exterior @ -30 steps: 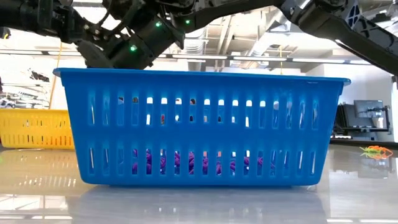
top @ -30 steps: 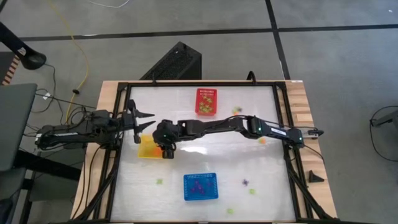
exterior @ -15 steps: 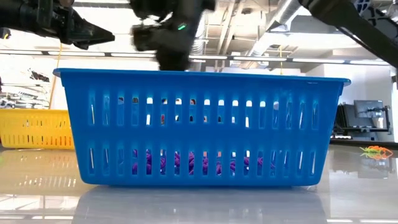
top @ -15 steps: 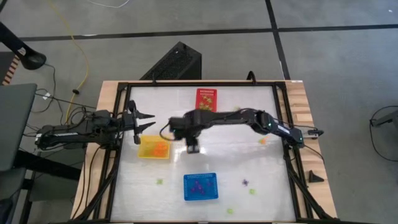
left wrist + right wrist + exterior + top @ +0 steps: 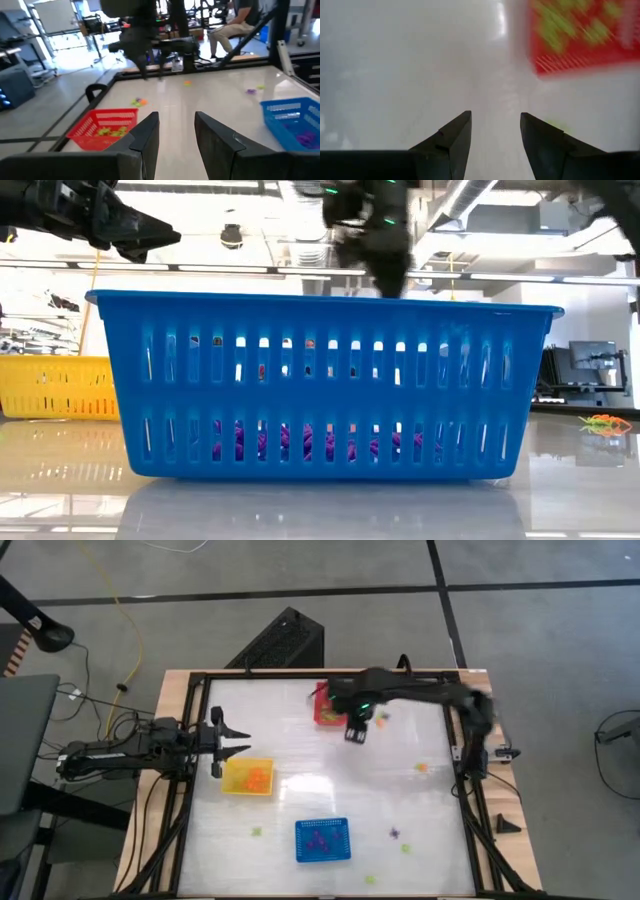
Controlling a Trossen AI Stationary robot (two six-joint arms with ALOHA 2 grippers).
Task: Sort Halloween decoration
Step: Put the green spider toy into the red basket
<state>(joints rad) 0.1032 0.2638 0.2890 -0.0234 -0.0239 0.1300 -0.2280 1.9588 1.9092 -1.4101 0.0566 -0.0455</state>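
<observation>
Trinkets (image 5: 395, 834) lie loose on the table (image 5: 300, 795) (others sit sorted in baskets), and the right gripper (image 5: 356, 730), jaws spread and empty beside the red basket (image 5: 332, 703), must next descend onto one.

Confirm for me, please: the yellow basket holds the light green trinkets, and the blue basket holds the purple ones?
Not quite: the yellow basket holds orange trinkets, as the high view shows. The light green ones lie in the red basket. The blue basket does hold the purple ones.
</observation>
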